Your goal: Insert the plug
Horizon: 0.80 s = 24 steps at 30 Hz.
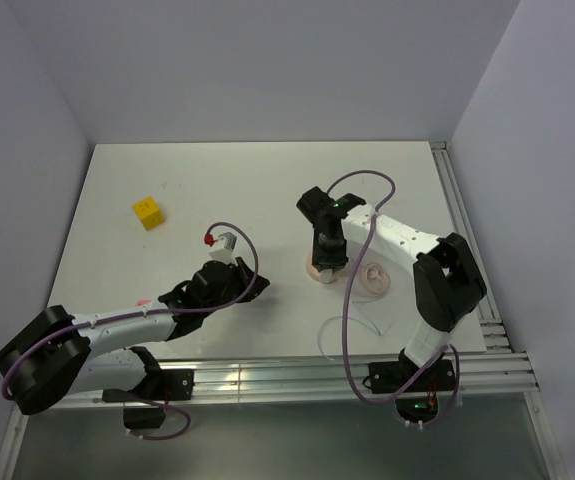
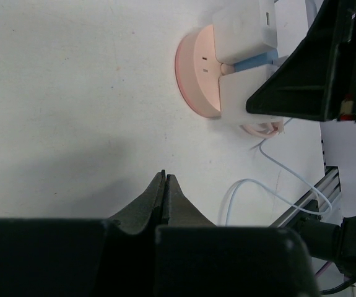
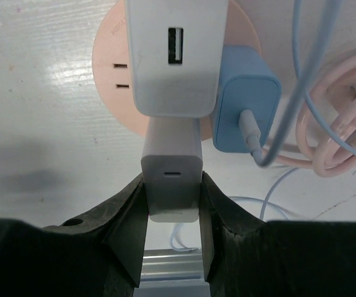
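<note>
- Clamped between the black fingers (image 3: pixel 127 210) of the right end effector (image 3: pixel 172 185), a small white rectangular plastic block (image 3: pixel 172 154) is being gripped by its left and right sides.
- A slot-shaped port on the block's near face is being shown to the right wrist camera.
- The block's far end is being pressed against a round pink plastic socket base, beside a larger white plastic adapter (image 3: pixel 176 55), which is being carried on the same base (image 3: pixel 111 55).
- The small light-blue rectangular plug (image 3: pixel 247 93) is being seen on the right part of the pink base, touching the larger adapter's right side.
- Whether the plug's prongs are fully seated cannot be told.
- A thin pale cable (image 3: pixel 301 74) is being led out of the plug's near face and looped across the white surface (image 1: pixel 217 180).
- A coiled pink cable (image 3: pixel 338 124) is being seen just beside the plug, to its right.
- The left end effector (image 2: pixel 165 176) is being held with its fingers pressed together and nothing between them, above bare surface and well apart from the pink base (image 2: pixel 196 68).
- From the left wrist view, the plug (image 2: pixel 255 62) is being seen wedged between the larger adapter (image 2: pixel 246 28) and the white block below it.
- A small yellow cube (image 1: pixel 148 212) is being seen on the left part of the surface, well apart from both arms.
</note>
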Available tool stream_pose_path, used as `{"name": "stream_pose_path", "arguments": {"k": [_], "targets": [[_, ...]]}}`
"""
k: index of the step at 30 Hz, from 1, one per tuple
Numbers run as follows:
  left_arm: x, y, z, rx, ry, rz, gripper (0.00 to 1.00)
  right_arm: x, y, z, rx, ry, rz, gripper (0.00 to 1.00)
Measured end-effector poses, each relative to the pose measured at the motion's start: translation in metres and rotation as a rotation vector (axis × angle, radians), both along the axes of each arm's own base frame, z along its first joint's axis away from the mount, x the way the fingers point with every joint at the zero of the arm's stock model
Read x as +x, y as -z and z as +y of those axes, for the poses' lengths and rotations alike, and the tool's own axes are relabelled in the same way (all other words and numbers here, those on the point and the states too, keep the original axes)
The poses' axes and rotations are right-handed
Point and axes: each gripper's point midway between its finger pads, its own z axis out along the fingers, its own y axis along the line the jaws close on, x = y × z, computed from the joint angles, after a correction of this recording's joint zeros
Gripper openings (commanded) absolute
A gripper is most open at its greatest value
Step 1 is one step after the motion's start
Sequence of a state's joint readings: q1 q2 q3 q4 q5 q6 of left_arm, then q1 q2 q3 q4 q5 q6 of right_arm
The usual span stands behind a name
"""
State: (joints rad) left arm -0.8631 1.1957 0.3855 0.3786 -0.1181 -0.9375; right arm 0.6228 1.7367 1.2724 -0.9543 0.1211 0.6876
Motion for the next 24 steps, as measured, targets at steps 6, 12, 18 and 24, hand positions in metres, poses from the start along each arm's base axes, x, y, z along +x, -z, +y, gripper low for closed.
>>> {"name": "stream_pose_path", "arguments": {"k": [6, 12, 18, 24], "targets": [[0.000, 0.000, 0.000, 0.001, -0.001, 0.001, 0.00, -0.005, 0.007, 0.005, -0.023, -0.026, -0.042, 0.00], [0.000, -0.003, 0.001, -0.004, -0.004, -0.006, 0.00, 0.000, 0.007, 0.000, -0.008, -0.008, -0.036, 0.00], [0.001, -0.004, 0.002, -0.002, -0.004, -0.010, 0.00, 0.002, 0.004, 0.000, 0.007, -0.003, -0.044, 0.12], [-0.002, 0.000, 0.004, 0.037, 0.012, 0.012, 0.07, 0.016, -0.003, 0.002, 0.010, -0.007, -0.110, 0.65]]}}
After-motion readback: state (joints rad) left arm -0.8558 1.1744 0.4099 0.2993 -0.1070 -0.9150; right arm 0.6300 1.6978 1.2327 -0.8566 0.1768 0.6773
